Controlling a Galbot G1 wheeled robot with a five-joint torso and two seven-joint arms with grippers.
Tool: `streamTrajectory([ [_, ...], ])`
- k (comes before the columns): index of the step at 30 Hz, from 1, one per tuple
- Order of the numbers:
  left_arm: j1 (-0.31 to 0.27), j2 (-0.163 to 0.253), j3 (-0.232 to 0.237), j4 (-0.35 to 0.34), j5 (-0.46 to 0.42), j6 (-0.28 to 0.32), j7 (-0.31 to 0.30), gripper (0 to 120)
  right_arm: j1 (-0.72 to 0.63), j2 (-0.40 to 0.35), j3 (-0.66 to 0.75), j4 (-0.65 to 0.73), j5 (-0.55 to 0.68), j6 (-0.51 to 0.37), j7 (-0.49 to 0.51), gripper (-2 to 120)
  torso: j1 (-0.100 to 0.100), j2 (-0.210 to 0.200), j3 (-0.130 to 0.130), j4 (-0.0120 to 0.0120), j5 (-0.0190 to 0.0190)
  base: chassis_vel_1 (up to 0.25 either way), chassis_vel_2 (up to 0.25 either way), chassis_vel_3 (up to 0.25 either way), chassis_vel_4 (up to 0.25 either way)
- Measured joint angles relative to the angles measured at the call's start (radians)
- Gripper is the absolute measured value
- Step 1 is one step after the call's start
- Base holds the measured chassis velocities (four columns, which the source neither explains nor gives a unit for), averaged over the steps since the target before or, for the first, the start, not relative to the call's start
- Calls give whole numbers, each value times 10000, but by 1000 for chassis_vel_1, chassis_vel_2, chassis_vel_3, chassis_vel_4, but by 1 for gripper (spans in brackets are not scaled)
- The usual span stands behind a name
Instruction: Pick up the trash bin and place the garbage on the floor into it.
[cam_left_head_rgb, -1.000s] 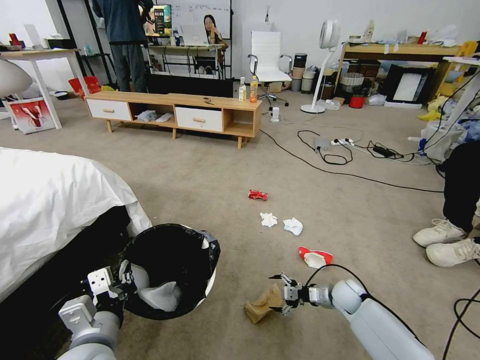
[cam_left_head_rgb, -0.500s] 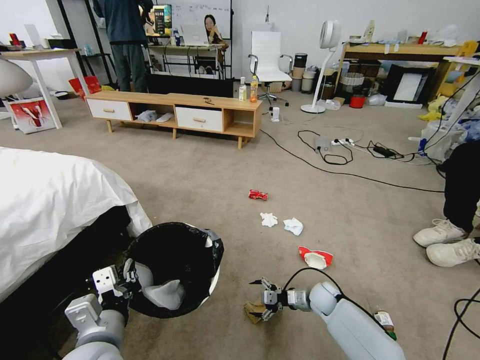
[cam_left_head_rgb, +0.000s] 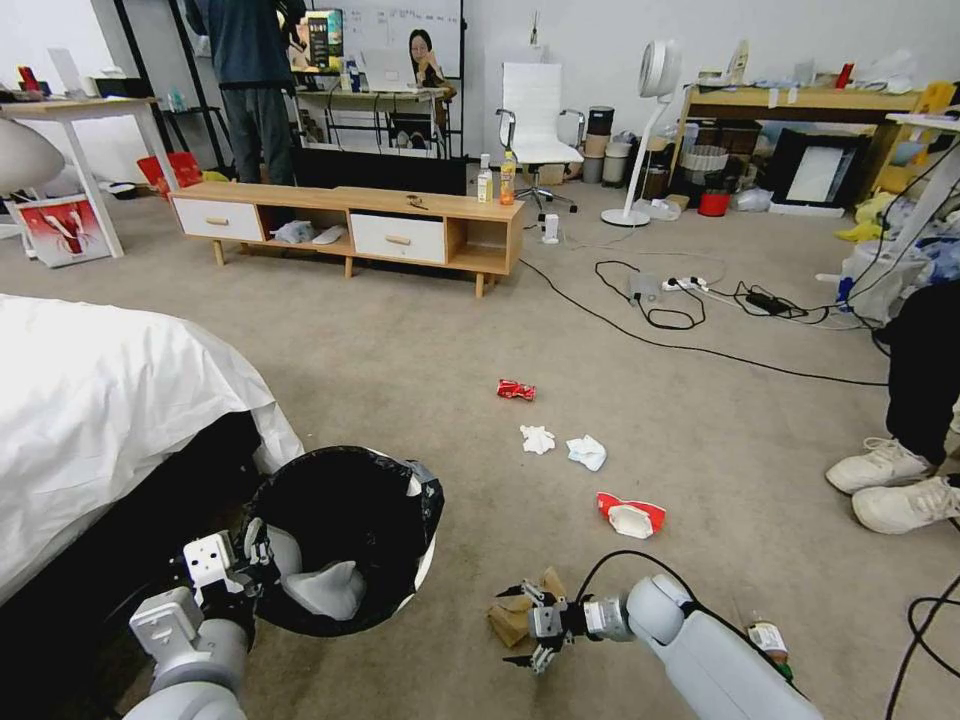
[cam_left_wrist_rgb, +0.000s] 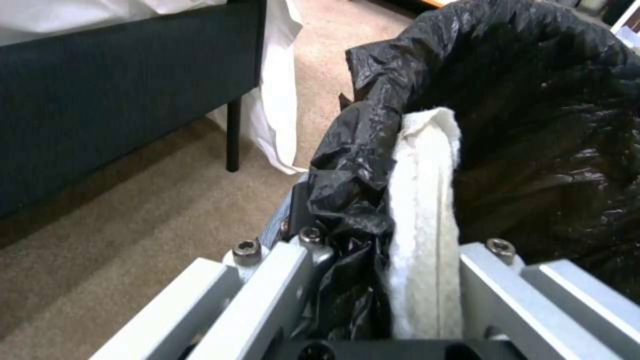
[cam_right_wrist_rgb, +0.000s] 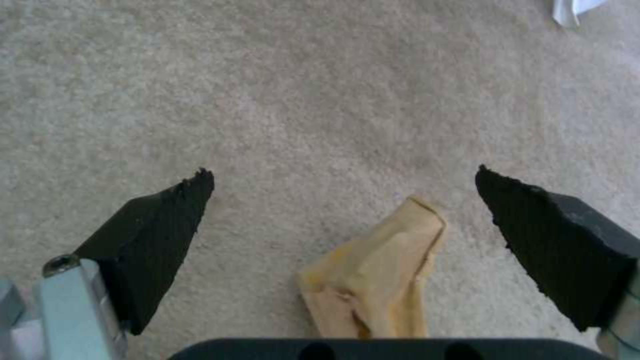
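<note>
R gripper (cam_left_head_rgb: 520, 625) lowered | paper bag (cam_right_wrist_rgb: 377, 270) btwn open fingers (cam_right_wrist_rgb: 160, 235)

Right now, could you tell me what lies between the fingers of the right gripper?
In the right wrist view, the crumpled brown paper bag lies on the carpet between the open right gripper fingers, touching neither.

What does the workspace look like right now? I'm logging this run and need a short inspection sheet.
Surface: beige carpet floor, dry.
Job's things: trash bin held at its rim; brown paper bag, paper cup, two tissue wads, crushed can and small bottle lie loose.
Clutter: two drink bottles on the low cabinet.
Grippers: left tool shut on the bin's rim; right tool open, straddling the bag.
Cables: black cords across the carpet.
Surroundings: white-covered bed; a person's shoes nearby.
</note>
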Motion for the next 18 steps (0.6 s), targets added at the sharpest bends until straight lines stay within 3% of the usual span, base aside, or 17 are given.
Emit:
streamTrajectory([
  [18, 68, -58, 57, -35, 71, -66, 44, 7, 1, 129, 743, -1063, -598, 315, 269, 100, 0, -1, 0, 0, 0, 0, 0, 0, 0],
])
